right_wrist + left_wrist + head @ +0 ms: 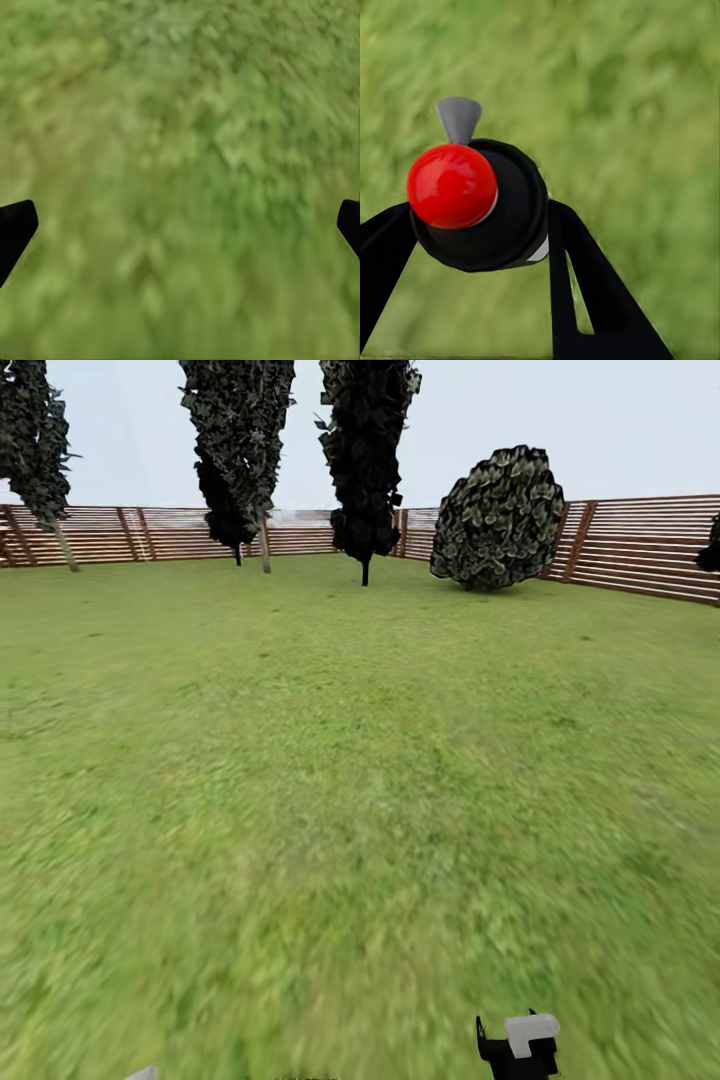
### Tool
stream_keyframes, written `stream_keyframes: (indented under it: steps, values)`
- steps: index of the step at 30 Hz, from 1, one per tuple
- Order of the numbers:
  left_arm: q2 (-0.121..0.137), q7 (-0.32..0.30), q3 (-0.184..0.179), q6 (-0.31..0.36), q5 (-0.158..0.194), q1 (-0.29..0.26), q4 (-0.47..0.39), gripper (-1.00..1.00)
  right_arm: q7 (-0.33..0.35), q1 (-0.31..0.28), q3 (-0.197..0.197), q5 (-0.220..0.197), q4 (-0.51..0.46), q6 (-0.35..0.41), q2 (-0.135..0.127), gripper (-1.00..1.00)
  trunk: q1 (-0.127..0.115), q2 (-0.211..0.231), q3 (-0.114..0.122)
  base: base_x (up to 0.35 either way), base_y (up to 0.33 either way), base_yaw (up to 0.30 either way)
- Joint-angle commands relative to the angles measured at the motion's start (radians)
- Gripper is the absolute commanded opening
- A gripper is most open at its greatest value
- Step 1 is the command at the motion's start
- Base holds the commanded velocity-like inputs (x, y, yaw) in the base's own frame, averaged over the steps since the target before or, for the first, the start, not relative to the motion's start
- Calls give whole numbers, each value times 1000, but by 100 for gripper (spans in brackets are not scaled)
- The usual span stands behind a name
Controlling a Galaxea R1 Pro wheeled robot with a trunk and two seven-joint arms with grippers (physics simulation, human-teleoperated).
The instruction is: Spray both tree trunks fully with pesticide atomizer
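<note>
My left gripper (480, 211) is shut on the pesticide atomizer (516, 217), a black round-bodied bottle seen end-on, with a glossy red cap and a small grey nozzle. Blurry green grass floor (645, 112) lies beyond it. Over bare grass, the black fingers of my right gripper (180, 225) stand wide apart with nothing between them; that gripper also shows at the bottom edge of the head view (520, 1045). Far across the lawn, dark-leaved trees (238, 450) (365, 460) (35, 450) stand along the fence. Their thin trunks (264, 545) are small at this distance.
A brown slatted wooden fence (640, 545) rings the back of the lawn (330, 760). A large round bush (500, 520) stands at the back right against it. Open grass stretches from me to the trees.
</note>
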Motion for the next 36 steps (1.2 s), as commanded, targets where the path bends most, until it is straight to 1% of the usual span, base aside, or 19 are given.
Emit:
stream_keyframes:
  steps: [1,14,36]
  values:
    - [0,0,0,0,0,0,0,-100,0,0,0,0,0,0,0,100,0,0,0,0,0,282]
    - [-2,-3,-3,0,-10,0,-2,-100,0,0,0,0,1,0,0,100,0,0,-6,0,0,282]
    - [-3,-4,-7,0,-11,0,-1,-100,0,0,0,0,1,0,0,100,0,0,-15,0,0,282]
